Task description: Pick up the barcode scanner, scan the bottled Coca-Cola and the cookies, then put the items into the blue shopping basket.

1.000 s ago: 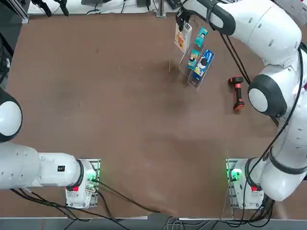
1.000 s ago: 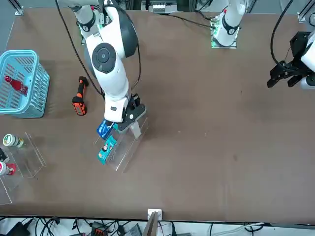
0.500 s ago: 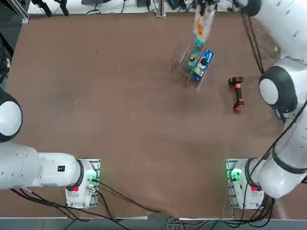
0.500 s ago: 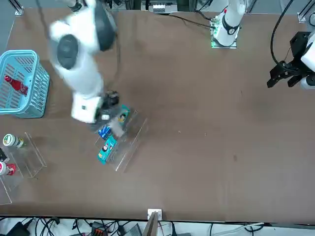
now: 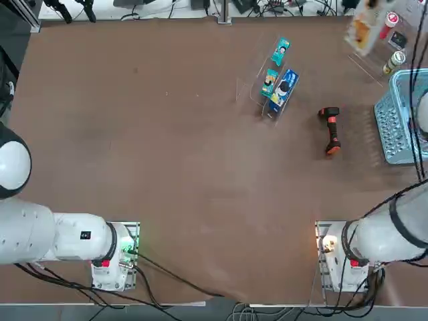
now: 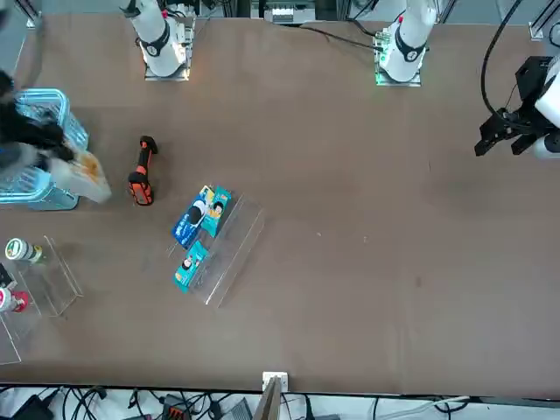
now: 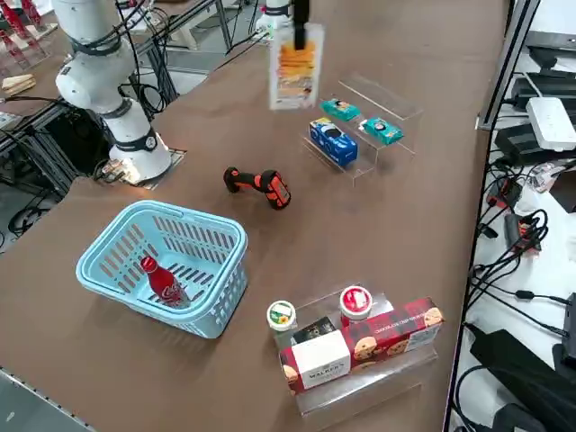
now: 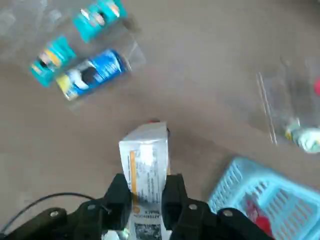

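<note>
I have the box of cookies pinched in my right gripper, one black finger pressed against each side of it, so the fingers are closed as far as the box between them lets them. The box hangs upright in the air over the table; in the front view part of it overlaps the wall of the blue shopping basket, and I cannot tell how high above the tabletop I hold it. The bottled Coca-Cola is already inside that basket, lying on its slotted floor with its red cap toward one side. The barcode scanner lies on the bare tabletop, apart from me, between the basket and a clear stand that bears a blue packet and two small teal packets. On another clear stand, near the basket, I see a long red box, a white-capped bottle with a green ring, a red-and-white bottle and a small black packet.
</note>
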